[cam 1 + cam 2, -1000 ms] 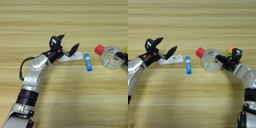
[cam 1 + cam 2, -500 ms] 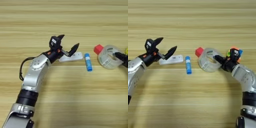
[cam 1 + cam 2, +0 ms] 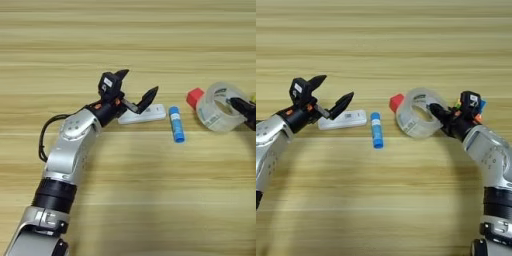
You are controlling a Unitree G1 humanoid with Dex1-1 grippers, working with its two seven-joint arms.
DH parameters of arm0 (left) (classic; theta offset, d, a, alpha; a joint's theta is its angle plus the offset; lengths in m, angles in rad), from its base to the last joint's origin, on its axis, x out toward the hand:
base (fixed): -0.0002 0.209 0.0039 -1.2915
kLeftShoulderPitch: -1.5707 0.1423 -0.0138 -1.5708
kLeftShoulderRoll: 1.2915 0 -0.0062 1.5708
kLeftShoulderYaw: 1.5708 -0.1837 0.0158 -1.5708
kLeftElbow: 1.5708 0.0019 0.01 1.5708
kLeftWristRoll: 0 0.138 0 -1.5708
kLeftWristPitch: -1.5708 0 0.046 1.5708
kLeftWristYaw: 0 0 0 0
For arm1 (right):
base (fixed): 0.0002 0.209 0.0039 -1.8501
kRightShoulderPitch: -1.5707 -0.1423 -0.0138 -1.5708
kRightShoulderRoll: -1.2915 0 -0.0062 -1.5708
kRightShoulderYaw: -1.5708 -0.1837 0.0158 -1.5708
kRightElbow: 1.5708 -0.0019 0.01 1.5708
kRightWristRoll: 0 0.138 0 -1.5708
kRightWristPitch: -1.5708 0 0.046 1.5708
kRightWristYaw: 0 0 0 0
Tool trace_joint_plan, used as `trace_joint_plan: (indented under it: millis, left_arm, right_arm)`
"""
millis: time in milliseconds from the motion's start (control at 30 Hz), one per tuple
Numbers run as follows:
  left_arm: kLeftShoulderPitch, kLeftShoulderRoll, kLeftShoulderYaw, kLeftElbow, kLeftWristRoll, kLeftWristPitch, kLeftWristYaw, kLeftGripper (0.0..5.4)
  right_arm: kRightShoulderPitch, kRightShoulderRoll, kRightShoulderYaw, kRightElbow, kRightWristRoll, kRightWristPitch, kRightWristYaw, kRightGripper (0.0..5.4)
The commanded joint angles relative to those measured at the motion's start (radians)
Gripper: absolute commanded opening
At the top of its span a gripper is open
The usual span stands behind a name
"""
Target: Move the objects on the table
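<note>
My left gripper (image 3: 137,85) hangs open just above the left end of the flat white device (image 3: 146,113), with nothing between its fingers. A blue glue stick (image 3: 376,130) lies right of the device. Further right, my right gripper (image 3: 434,109) is shut on the wall of the clear tape roll (image 3: 416,113), one finger inside the ring. The roll is tipped up on its edge. A small red cube (image 3: 396,102) touches the roll's left side. The multicoloured puzzle cube (image 3: 481,105) peeks out behind the right gripper, mostly hidden.
The wooden table (image 3: 125,200) fills both views. My left arm (image 3: 70,155) stretches in from the bottom left, and my right arm (image 3: 491,165) comes up along the right edge.
The tape roll has risen slightly in my right gripper. The left arm has stayed where it was.
</note>
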Motion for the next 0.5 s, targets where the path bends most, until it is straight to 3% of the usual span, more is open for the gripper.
trace_joint_plan:
  millis: [33,500]
  left_arm:
    - [0.000,0.005,0.001,0.011,0.009,0.005,0.001,5.40]
    - [-0.003,-0.002,-0.012,0.037,0.014,0.002,-0.005,5.40]
  right_arm:
    - [-0.003,0.007,-0.018,-0.048,0.017,-0.024,-0.004,1.56]
    - [0.001,0.034,-0.029,-0.118,0.043,-0.092,0.020,1.56]
